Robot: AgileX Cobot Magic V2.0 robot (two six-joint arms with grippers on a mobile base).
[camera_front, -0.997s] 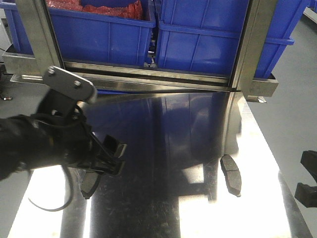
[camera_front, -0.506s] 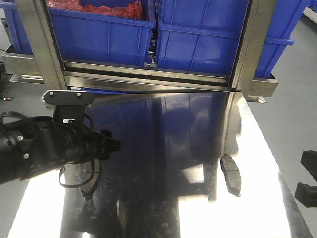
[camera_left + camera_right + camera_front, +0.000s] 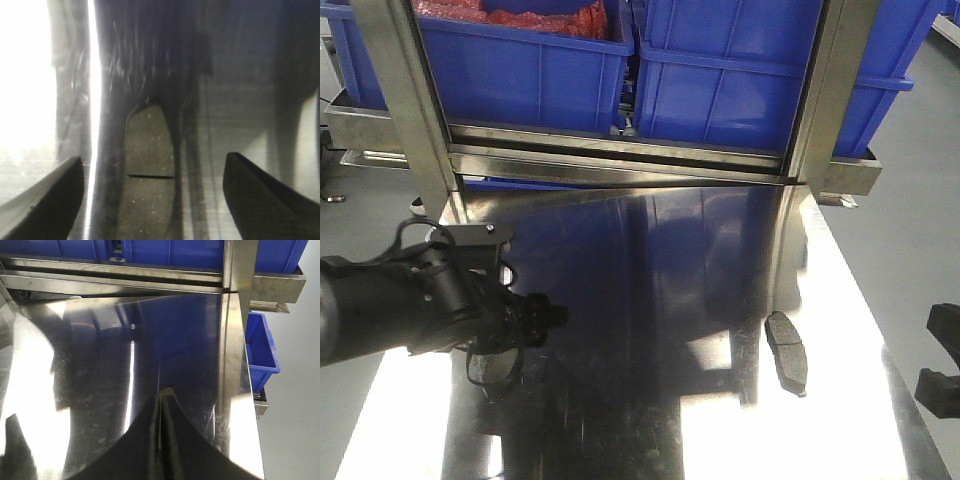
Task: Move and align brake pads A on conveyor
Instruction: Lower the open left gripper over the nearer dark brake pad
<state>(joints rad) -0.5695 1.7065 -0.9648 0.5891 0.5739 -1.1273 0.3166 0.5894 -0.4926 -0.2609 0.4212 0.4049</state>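
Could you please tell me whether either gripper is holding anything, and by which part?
Nothing is held. The left gripper is open, fingers either side of a brake pad without touching it; the right gripper is shut and empty.

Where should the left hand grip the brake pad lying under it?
Across its narrow width at the mid-length groove, coming straight down. The brake pad lies flat on the steel tabletop, friction face up, its long edges facing the fingers of the open left hand, so they likely close squarely on both sides.

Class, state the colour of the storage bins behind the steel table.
Blue. The storage bins show best in the exterior front-facing view.
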